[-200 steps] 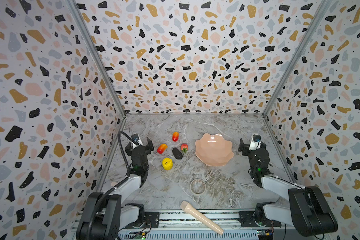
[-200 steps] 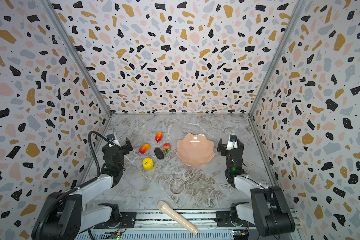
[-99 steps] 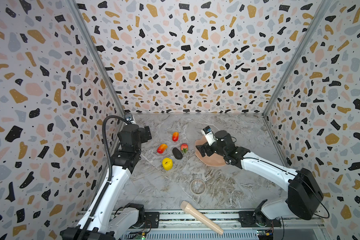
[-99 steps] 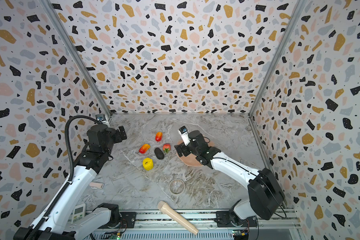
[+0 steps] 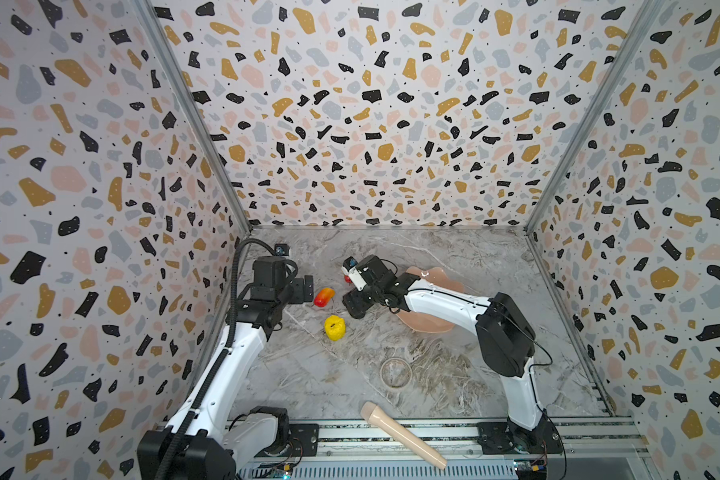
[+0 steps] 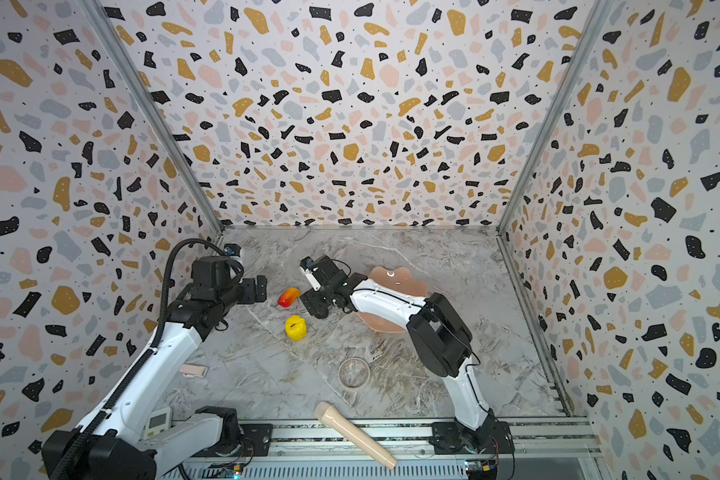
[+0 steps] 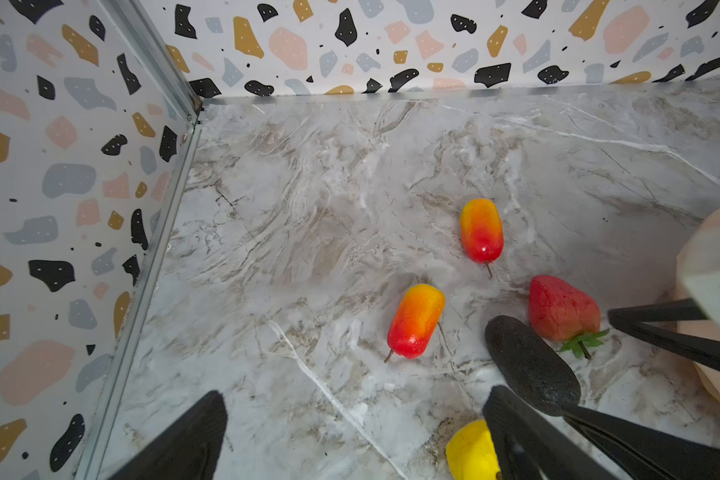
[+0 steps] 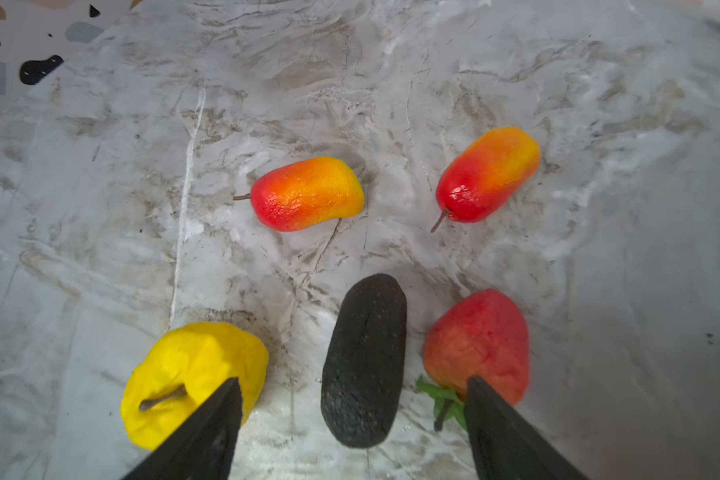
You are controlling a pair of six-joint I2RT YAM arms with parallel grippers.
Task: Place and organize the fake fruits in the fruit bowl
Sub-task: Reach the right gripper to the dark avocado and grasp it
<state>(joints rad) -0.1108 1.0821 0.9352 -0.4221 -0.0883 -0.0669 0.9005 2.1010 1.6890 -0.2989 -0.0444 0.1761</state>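
The fake fruits lie on the marble left of the fruit bowl (image 5: 431, 277), a glossy peach-pink dish partly under my right arm. In the right wrist view, the blackish avocado (image 8: 366, 361) lies between the fingers of my open right gripper (image 8: 352, 399), with gaps on both sides. The yellow fruit (image 8: 192, 374) and the strawberry (image 8: 481, 345) flank it, and two mangoes (image 8: 308, 193) (image 8: 487, 174) lie beyond. My left gripper (image 7: 356, 399) hangs open and empty, short of the nearer mango (image 7: 416, 320). In both top views only one mango (image 5: 324, 296) and the yellow fruit (image 6: 296, 327) show clearly.
A small clear glass dish (image 5: 395, 372) sits toward the front, and a long beige cylinder (image 5: 402, 434) lies across the front rail. A small pink item (image 6: 193, 370) lies near the left arm. Patterned walls close in the left, back and right sides.
Both arms have left their resting spots at the sides. The right arm reached across the bowl until its jaws straddled the avocado. The left gripper rose and came up beside the mango.
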